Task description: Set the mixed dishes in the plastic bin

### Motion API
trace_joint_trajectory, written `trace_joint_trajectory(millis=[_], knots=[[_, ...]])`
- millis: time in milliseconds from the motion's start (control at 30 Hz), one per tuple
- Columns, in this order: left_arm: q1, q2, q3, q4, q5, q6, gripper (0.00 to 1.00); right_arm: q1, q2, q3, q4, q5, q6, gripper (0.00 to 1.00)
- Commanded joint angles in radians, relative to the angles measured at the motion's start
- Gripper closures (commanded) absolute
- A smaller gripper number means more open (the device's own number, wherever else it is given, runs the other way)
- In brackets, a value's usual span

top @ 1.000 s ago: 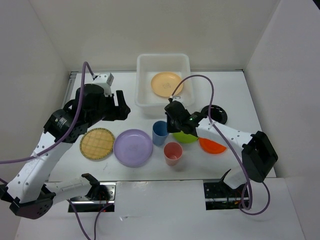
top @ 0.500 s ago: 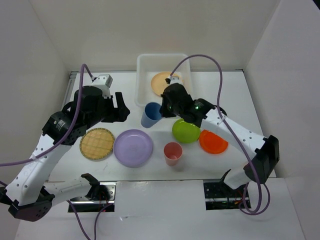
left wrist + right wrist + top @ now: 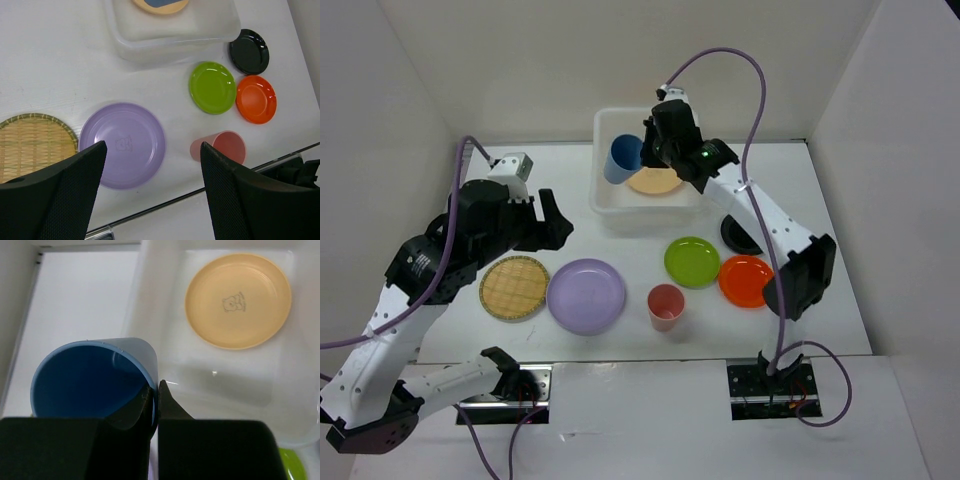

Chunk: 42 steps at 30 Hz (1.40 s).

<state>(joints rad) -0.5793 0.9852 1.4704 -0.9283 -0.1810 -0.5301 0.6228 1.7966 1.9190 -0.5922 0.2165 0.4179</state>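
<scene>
The blue cup [image 3: 622, 160] is pinched by its rim between the nearly closed jaws of the right gripper [image 3: 156, 390], with one finger inside the thin wall and one outside. It is held tilted above the 9 o'clock side of the plastic bin [image 3: 605, 212]. Whether it is wholly inside the rim is hard to judge; it seems to overlap the wall. It should be carried a little toward 3 o'clock, lowered onto bare floor clear of the peach plate [image 3: 237, 300], and only then released, since smooth hard plastic is likely to bounce or roll. The bin is translucent white with rounded corners. The plate is matte and round, stamped with a small figure. The left gripper [image 3: 150, 192] is spread wide and empty over the lavender plate [image 3: 122, 145].
</scene>
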Motion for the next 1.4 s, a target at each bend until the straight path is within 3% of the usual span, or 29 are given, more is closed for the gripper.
trace_joint_trajectory(millis=[0, 367, 900, 1000, 1100, 1367], knots=[[0.004, -0.010, 0.039, -0.003, 0.003, -0.015, 0.18, -0.041, 0.070, 0.066, -0.008, -0.032, -0.025, 1.00], [0.004, -0.037, 0.030, -0.003, 0.012, -0.024, 0.18, -0.078, 0.312, 0.212, -0.070, -0.052, -0.067, 1.00], [0.004, -0.037, 0.002, 0.017, 0.022, -0.024, 0.18, -0.078, 0.455, 0.264, -0.166, -0.072, -0.113, 0.98], [0.004, -0.037, 0.002, 0.017, 0.021, -0.024, 0.18, -0.069, 0.455, 0.264, -0.166, -0.072, -0.113, 0.90], [0.004, -0.037, 0.002, 0.017, 0.021, -0.024, 0.18, -0.069, 0.455, 0.274, -0.175, -0.072, -0.113, 0.75], [0.004, -0.037, 0.011, 0.008, 0.012, -0.024, 0.16, -0.049, 0.474, 0.351, -0.227, -0.040, -0.113, 0.56]])
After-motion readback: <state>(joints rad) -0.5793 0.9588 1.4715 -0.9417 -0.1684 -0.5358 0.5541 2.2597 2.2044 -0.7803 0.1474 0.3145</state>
